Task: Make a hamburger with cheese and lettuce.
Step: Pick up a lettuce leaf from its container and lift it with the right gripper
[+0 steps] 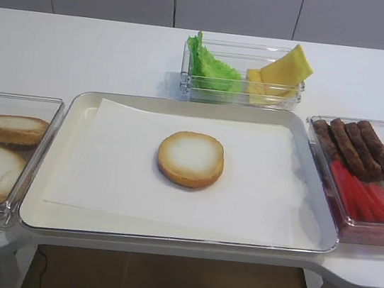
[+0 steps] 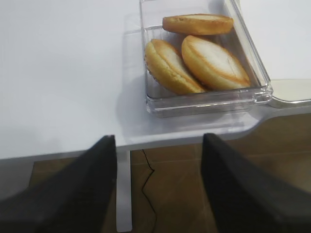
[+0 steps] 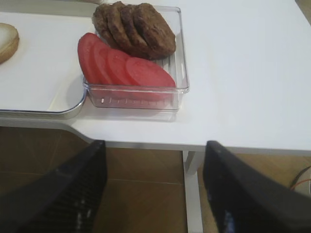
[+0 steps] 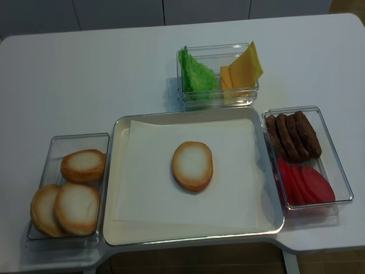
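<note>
Both grippers hang off the table's front edge, jaws part open and holding nothing: the left gripper (image 2: 158, 189) below the bun box (image 2: 206, 99), the right gripper (image 3: 155, 194) below the meat box (image 3: 182, 73). On the white table (image 1: 84, 46) sits the tray (image 1: 76, 103), lined with paper (image 1: 264, 190). At its middle lies a bun half (image 1: 190, 159), pale face up. Behind the tray, one clear box (image 1: 238, 93) holds the lettuce (image 1: 213, 68) on the left and cheese (image 1: 284, 71) leaning on the right.
</note>
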